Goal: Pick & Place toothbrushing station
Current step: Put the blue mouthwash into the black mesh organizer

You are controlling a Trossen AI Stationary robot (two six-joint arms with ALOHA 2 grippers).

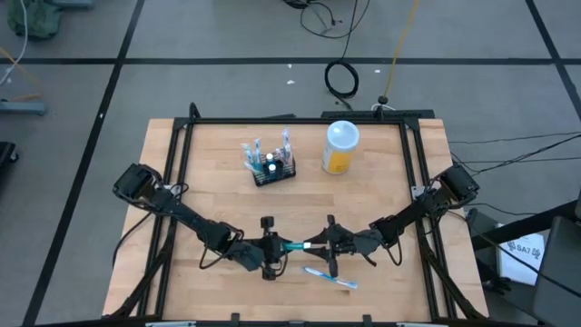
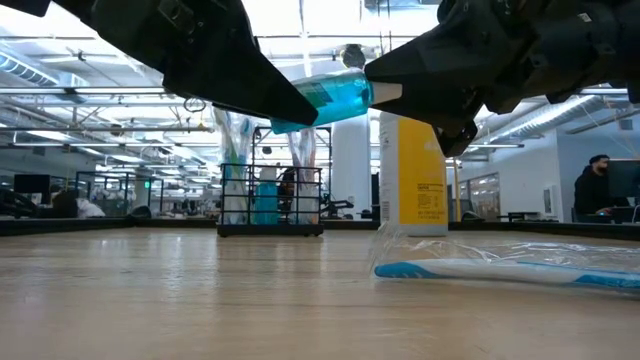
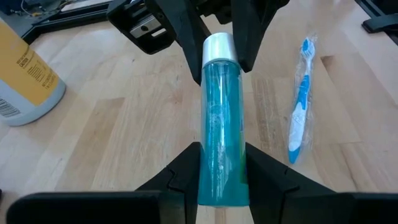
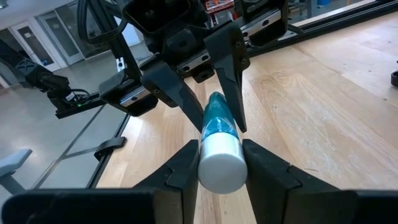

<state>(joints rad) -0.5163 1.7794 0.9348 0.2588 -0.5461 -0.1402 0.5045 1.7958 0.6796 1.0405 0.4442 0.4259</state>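
A clear teal tube (image 1: 296, 245) with a white cap hangs above the table's near middle, between my two grippers. My left gripper (image 1: 270, 247) is shut on its body and my right gripper (image 1: 329, 243) is shut on its capped end. The toothbrushing station, a small black slatted rack (image 1: 272, 170), stands on its base at the far middle with several things upright in it; the low view shows the rack (image 2: 270, 200) behind the tube. A blue toothbrush in a clear wrapper (image 1: 329, 277) lies flat near the front edge. My left gripper pinches the tube's teal body (image 3: 221, 168) between its two fingers, near the end away from the cap. The fingers slant down from the table's left and lie along the tube. The tube (image 2: 325, 100) hangs clear of the table, nearly level. My right gripper has the tube's white cap (image 4: 221, 165) between its two fingers, one on each side. It comes level from the table's right, facing my left gripper. In the low view one fingertip (image 2: 420, 62) reaches just over the cap (image 2: 386, 92).
A tall yellow container with a white lid (image 1: 340, 147) stands right of the rack. The wrapped toothbrush (image 2: 500, 268) lies just below and to the near right of the held tube. Bare wood stretches to the left of the rack and along the front left.
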